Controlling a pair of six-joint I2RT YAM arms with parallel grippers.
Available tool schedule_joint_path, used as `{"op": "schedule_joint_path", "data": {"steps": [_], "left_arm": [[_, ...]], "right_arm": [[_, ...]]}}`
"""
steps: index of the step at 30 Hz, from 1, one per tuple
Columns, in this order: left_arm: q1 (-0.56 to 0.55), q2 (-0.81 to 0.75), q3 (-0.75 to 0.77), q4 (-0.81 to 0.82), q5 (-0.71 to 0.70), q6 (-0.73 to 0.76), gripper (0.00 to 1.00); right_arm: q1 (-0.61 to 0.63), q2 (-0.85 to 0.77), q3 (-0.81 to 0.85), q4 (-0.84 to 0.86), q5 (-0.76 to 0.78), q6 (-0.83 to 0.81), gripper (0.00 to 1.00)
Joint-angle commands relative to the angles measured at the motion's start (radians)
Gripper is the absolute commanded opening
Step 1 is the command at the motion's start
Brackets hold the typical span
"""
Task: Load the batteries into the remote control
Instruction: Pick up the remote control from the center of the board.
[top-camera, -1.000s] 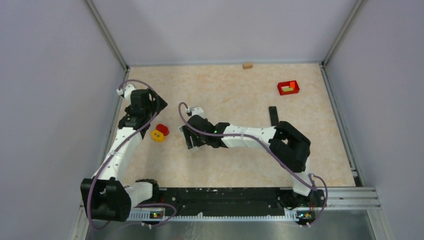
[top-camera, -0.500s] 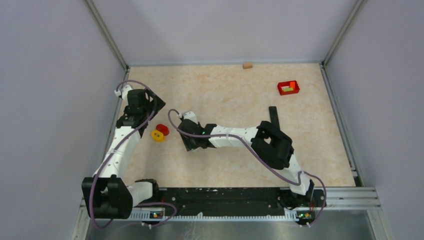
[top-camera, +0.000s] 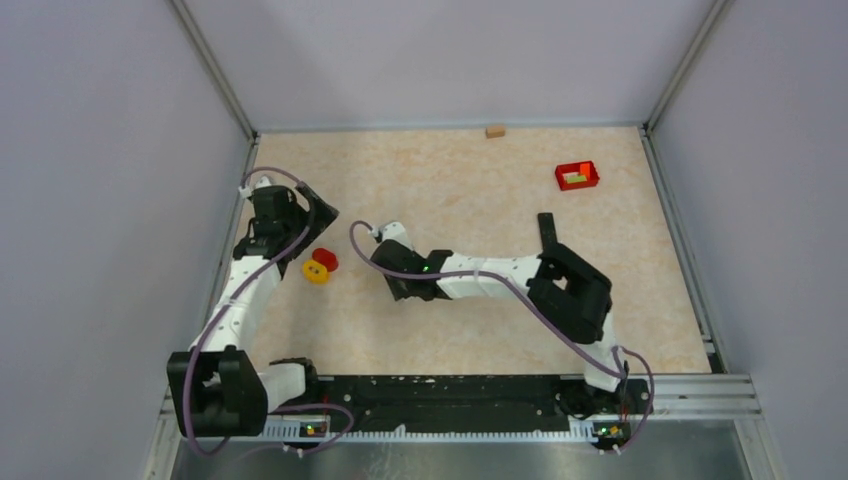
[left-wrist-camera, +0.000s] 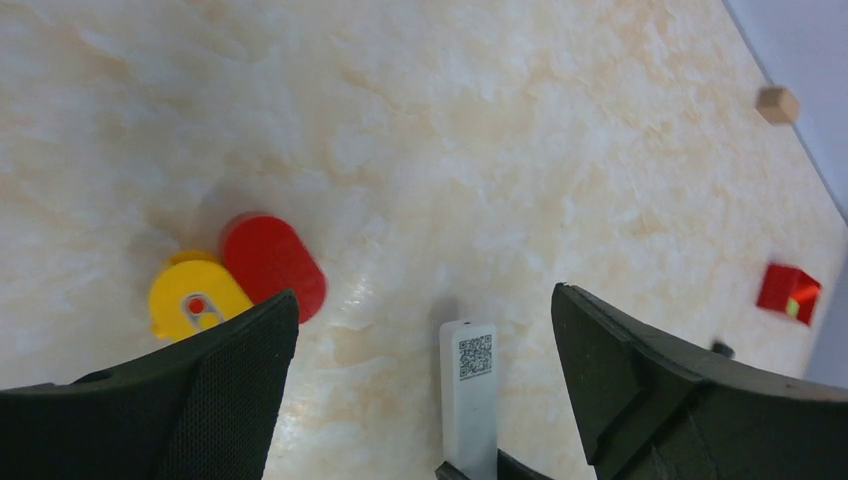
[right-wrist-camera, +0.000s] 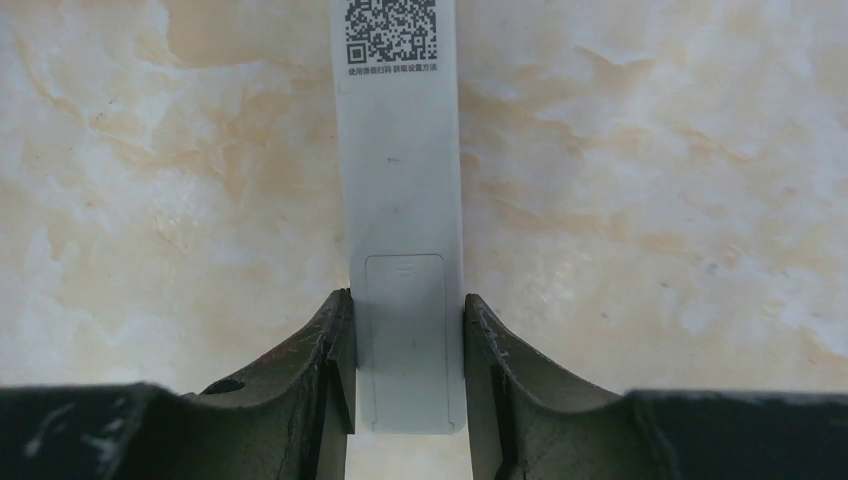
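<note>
The remote control (right-wrist-camera: 400, 200) is a slim white bar, back side up, with a QR code at its far end and its battery cover shut at the near end. My right gripper (right-wrist-camera: 405, 330) is shut on the remote's cover end, left of the table's centre in the top view (top-camera: 398, 275). The remote also shows in the left wrist view (left-wrist-camera: 468, 390), low over the table. My left gripper (left-wrist-camera: 422, 295) is open and empty, above and to the left (top-camera: 305, 215). No batteries are in view.
A red oval piece (top-camera: 325, 258) and a yellow piece (top-camera: 315, 272) lie just left of the remote. A black slim bar (top-camera: 546, 230) lies at mid right. A red tray (top-camera: 577, 176) with small coloured pieces stands at the back right. A wooden cube (top-camera: 495, 130) sits at the back wall.
My right gripper, holding the remote, swung left and then back a little to the right. My left gripper has dropped slightly towards the near side and stays open.
</note>
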Motion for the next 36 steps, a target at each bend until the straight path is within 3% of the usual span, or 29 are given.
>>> {"op": "schedule_joint_path", "data": {"steps": [1,3,6,10,20,31,36], "left_arm": [[0.004,0.027,-0.019,0.131,0.339,0.061,0.99],[0.001,0.058,-0.013,0.171,0.51,0.057,0.99],[-0.001,0.088,-0.051,0.355,0.783,-0.01,0.99],[-0.019,0.105,-0.072,0.544,0.917,-0.098,0.99],[-0.12,0.103,-0.073,0.657,0.96,-0.146,0.94],[-0.155,0.12,-0.07,0.664,0.911,-0.234,0.62],[-0.16,0.122,-0.079,0.647,0.906,-0.238,0.56]], "right_arm": [[-0.062,-0.248,-0.104,0.141,-0.032,-0.04,0.14],[-0.103,-0.319,-0.156,0.169,-0.102,-0.051,0.15],[-0.153,-0.399,-0.193,0.179,-0.186,-0.078,0.15],[-0.182,-0.48,-0.203,0.188,-0.261,-0.111,0.15],[-0.185,-0.56,-0.196,0.187,-0.366,-0.113,0.16],[-0.186,-0.553,-0.184,0.175,-0.398,-0.144,0.16],[-0.186,-0.535,-0.161,0.155,-0.353,-0.137,0.16]]}}
